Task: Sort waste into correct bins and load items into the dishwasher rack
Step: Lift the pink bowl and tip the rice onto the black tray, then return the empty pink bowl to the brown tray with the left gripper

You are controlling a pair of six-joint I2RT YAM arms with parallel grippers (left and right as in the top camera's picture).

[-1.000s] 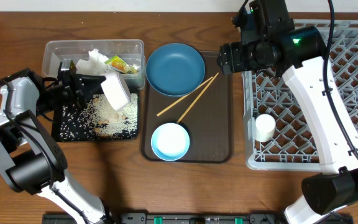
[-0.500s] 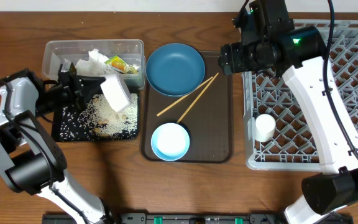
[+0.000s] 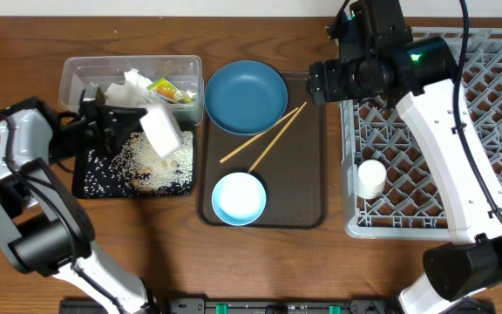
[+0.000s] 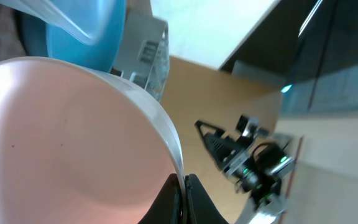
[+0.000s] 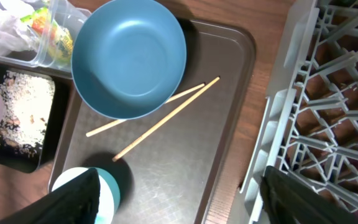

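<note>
Here, the left claw clamps tight on the thin rim of the cream bowl, tilted over the black tray at left. Stiff, smooth, probably light: the rim suits gripping. The right claw hangs spread wide, empty.

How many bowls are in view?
3: dark blue bowl and light blue bowl on the brown tray; cream bowl tilted over the black tray, held by the left gripper. None seems hidden.
</note>
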